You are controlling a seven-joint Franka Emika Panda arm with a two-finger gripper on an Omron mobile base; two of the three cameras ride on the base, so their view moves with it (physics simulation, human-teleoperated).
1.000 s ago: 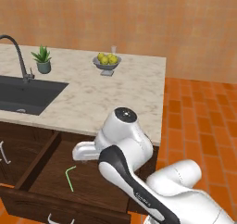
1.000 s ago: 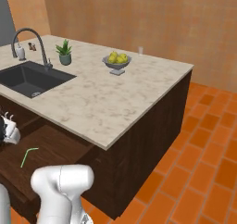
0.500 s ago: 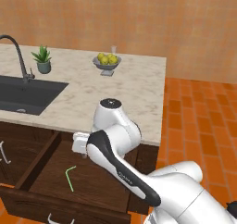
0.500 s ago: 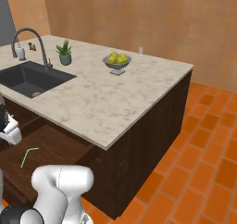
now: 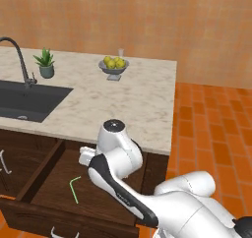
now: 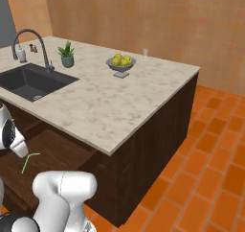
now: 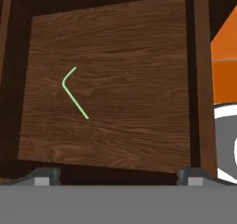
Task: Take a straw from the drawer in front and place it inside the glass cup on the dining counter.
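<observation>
The straw [image 7: 74, 97] is being seen whole in the hand view, bent near one end, lying alone on the floor of the open drawer [image 7: 111, 42]. The end effector [image 7: 119, 174] is being held above it with fingertips [image 7: 42, 176] spread wide, pinching nothing. In the base views the worktop [image 5: 123, 104] is being shown: one cup [image 5: 120, 52] behind one bowl [image 5: 113, 66], one plant [image 5: 45, 63], one sink [image 5: 29, 99].
</observation>
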